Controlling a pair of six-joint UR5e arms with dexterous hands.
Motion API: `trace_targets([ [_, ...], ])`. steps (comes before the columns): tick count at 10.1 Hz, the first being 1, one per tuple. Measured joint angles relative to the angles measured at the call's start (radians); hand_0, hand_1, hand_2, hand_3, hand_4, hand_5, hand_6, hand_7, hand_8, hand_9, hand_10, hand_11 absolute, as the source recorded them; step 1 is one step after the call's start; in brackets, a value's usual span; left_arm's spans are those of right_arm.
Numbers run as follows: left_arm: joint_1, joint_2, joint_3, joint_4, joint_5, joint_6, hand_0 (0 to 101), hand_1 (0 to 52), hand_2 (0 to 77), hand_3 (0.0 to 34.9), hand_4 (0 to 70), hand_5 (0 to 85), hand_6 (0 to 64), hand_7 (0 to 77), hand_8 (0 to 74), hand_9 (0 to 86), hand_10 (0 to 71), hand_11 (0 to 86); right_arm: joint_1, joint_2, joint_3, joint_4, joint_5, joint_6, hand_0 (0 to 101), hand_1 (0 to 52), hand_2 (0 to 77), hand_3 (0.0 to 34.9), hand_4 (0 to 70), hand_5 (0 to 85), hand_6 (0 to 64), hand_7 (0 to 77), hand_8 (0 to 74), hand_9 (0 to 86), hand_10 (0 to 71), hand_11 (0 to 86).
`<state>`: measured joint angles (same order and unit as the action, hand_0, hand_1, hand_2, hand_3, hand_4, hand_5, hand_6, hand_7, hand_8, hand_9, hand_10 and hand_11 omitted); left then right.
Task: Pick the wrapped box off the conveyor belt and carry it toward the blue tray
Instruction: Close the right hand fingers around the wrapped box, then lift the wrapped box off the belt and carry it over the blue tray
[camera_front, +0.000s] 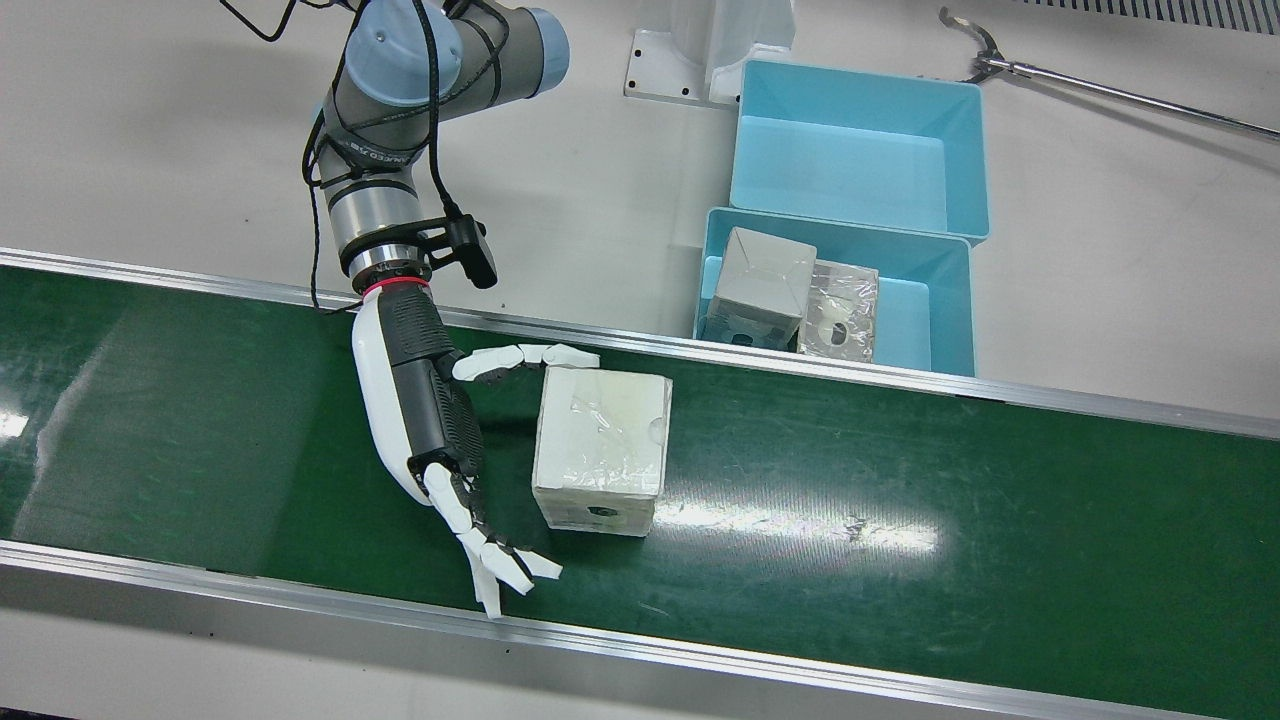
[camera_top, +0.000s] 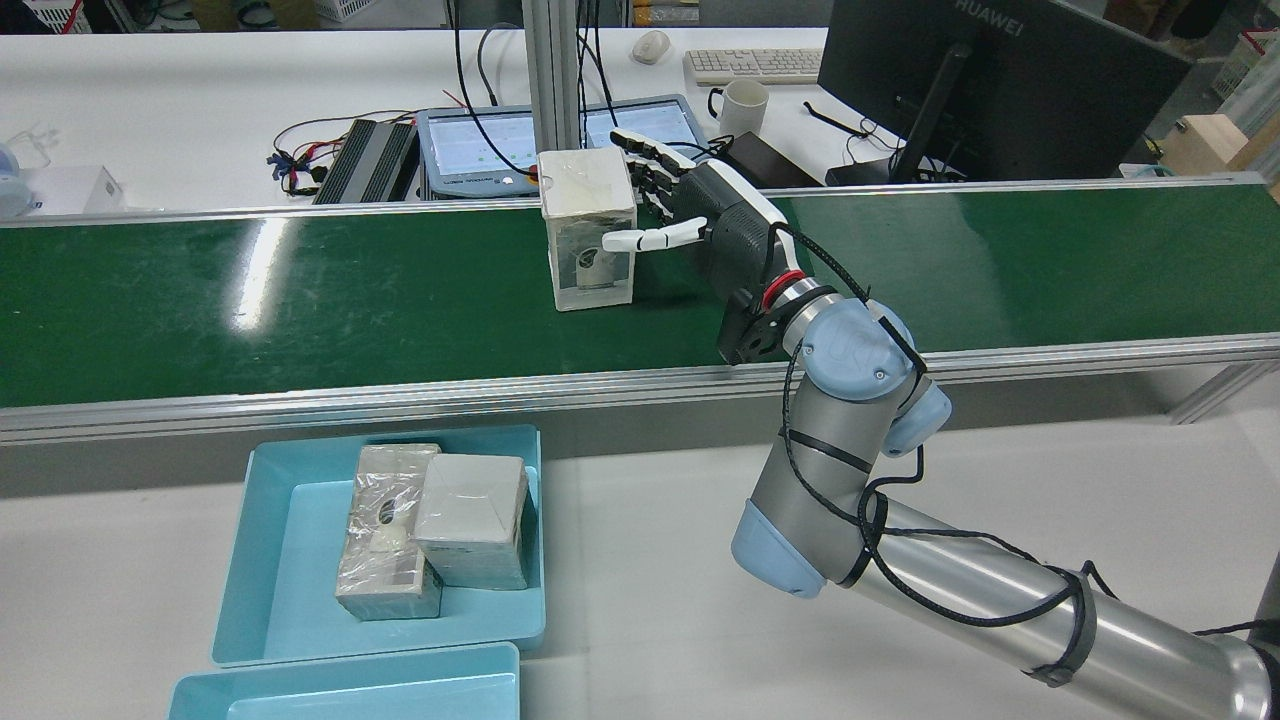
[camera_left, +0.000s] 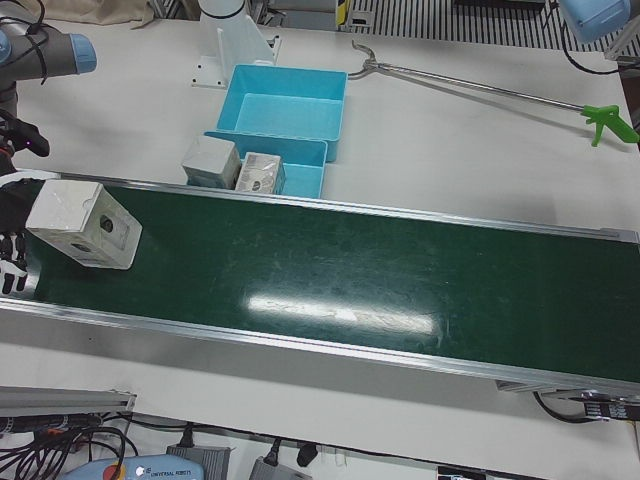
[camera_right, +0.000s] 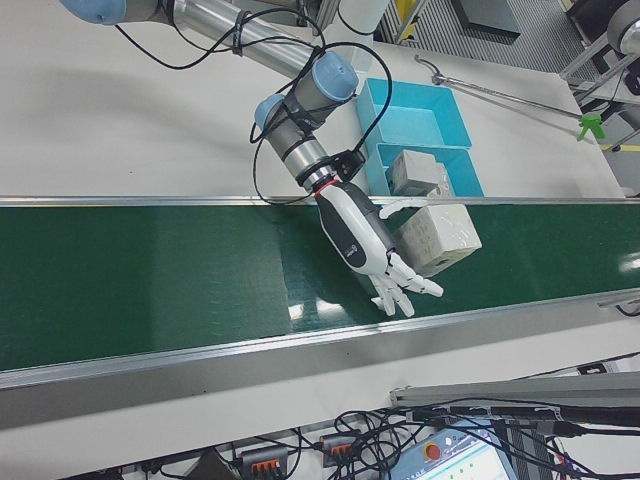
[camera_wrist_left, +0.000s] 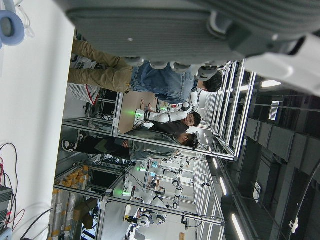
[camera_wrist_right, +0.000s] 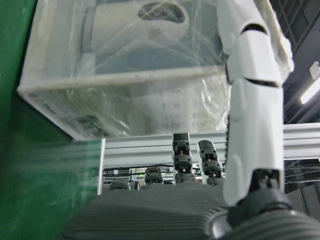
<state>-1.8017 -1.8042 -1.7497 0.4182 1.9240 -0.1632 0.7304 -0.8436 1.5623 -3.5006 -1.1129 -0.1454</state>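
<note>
The right hand (camera_front: 430, 420) hovers spread beside the wrapped box (camera_front: 600, 450) standing on the green conveyor surface (camera_front: 900, 480), palm facing it; the box sits just between thumb and fingers (camera_front: 500, 565).

Three wrapped boxes in all: one (camera_front: 601, 447) on the green conveyor belt (camera_front: 900, 520), two (camera_front: 766, 285) (camera_front: 841, 310) in the nearer blue tray (camera_front: 940, 300). Two blue trays, counting the second one (camera_front: 860, 150). One reacher tool (camera_front: 1100, 92) on the desk (camera_front: 150, 130).
</note>
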Motion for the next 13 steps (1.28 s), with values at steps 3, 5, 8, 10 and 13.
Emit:
trace_targets([
  [3, 0.0, 0.0, 0.0, 0.0, 0.0, 0.0, 0, 0.0, 0.5, 0.0, 0.0, 1.1, 0.5, 0.5, 0.5, 0.5, 0.5, 0.5, -0.003, 0.06, -0.045, -0.003, 0.0, -0.003, 53, 21.8, 19.6, 6.6, 13.6, 19.6, 12.5, 30.5, 5.5, 12.5, 0.0, 1.1],
  [5, 0.0, 0.0, 0.0, 0.0, 0.0, 0.0, 0, 0.0, 0.5, 0.0, 0.5, 1.1, 0.5, 0.5, 0.5, 0.0, 0.0, 0.0, -0.004, 0.084, -0.06, -0.03, 0.004, -0.005, 56, 20.7, 24.0, 0.0, 28.9, 33.3, 21.3, 40.4, 18.0, 27.8, 5.4, 1.1],
  [8, 0.0, 0.0, 0.0, 0.0, 0.0, 0.0, 0, 0.0, 0.5, 0.0, 0.5, 1.1, 0.5, 0.5, 0.5, 0.5, 0.5, 0.0, -0.005, 0.089, -0.039, -0.065, 0.025, -0.006, 54, 13.1, 27.8, 0.0, 30.0, 46.9, 28.9, 45.3, 34.9, 44.7, 21.8, 14.7],
  [10, 0.0, 0.0, 0.0, 0.0, 0.0, 0.0, 0, 0.0, 0.5, 0.0, 0.5, 1.1, 0.5, 0.5, 0.5, 0.0, 0.0, 0.5, -0.005, 0.092, 0.068, -0.129, 0.055, -0.034, 50, 13.1, 27.8, 0.0, 30.0, 52.9, 32.2, 49.1, 39.8, 49.1, 38.2, 32.2],
  [13, 0.0, 0.0, 0.0, 0.0, 0.0, 0.0, 0, 0.0, 1.1, 0.0, 0.0, 1.1, 0.0, 0.5, 0.5, 0.0, 0.5, 0.5, -0.081, 0.113, 0.204, -0.201, 0.113, -0.104, 48, 1.6, 37.1, 0.0, 31.6, 60.0, 37.6, 59.5, 46.9, 60.0, 50.7, 44.2],
])
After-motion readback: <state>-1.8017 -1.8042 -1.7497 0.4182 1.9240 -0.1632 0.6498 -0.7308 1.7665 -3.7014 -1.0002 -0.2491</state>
